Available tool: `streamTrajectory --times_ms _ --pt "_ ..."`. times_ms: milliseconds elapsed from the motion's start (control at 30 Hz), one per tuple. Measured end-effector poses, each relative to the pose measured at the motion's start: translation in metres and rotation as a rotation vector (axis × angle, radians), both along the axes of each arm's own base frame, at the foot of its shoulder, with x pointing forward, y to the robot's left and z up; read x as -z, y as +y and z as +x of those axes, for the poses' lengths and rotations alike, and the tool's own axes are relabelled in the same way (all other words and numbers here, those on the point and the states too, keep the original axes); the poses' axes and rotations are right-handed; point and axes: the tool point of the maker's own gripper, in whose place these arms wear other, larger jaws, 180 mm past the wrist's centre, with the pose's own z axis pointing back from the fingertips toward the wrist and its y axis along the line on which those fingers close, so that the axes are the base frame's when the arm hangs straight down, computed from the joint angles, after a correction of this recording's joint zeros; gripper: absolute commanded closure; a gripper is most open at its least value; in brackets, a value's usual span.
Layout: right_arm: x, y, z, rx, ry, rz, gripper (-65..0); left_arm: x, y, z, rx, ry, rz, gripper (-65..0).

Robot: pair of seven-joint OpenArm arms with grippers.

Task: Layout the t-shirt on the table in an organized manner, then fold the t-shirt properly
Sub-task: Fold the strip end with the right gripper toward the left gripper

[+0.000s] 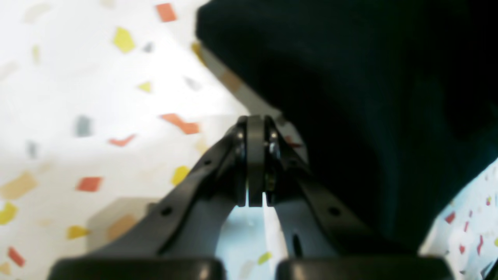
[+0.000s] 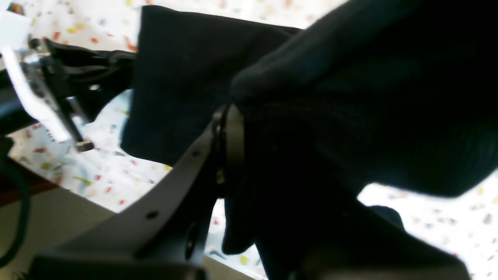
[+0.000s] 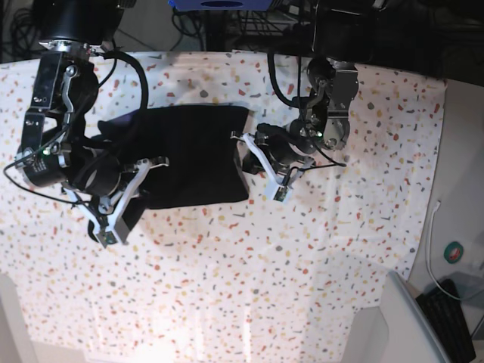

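Speckled table (image 3: 318,249): right gripper (image 2: 233,132) pinching shirt (image 3: 193,155); left gripper (image 1: 255,155) pressed together, empty beside hem. Lift evenly, avoid bunching.

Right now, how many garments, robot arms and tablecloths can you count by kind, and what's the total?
Black t-shirt: 1
Robot arms, right gripper and left gripper: 2
Speckled cloth on the table: 1
Total: 4
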Motion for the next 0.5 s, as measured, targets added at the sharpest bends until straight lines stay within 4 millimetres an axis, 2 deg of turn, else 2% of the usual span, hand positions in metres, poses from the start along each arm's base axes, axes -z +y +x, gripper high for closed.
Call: streamTrajectory --times_ms 133,300,500 --pt "0.008 0.015 -0.013 -0.003 0.051 0.013 0.0 0.001 0.006 0.000 -0.004 0.000 0.009 0.0" --pt "0.004 0.031 -0.008 0.018 0.040 0.041 0.0 0.001 0.019 0.000 -0.010 -0.007 0.023 0.0" --pt "0.011 0.057 -0.021 0.033 0.073 0.083 0.0 0.004 0.035 -0.006 -0.018 -0.008 0.029 0.0"
